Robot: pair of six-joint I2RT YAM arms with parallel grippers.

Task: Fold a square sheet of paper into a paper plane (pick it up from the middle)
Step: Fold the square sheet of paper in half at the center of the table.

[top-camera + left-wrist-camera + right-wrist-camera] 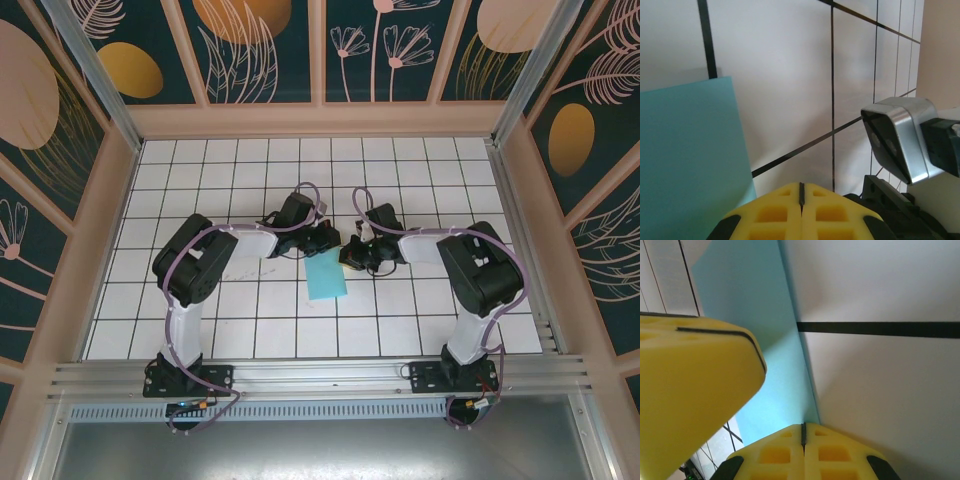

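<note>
Top external: paper (326,275) lies beside left end effector (328,241), right end effector (350,254).

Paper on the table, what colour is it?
The paper is turquoise-blue; best in the left wrist view.

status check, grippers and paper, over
Left gripper shut, right gripper shut, seemingly pinching the paper's edge. Blue paper flat on table, at their tips. In the way: just the two grippers crowding each other.

surface: white tiled table (250,330) | surround: dark floral wall panels (260,50) | near edge: aluminium rail (320,375)
</note>
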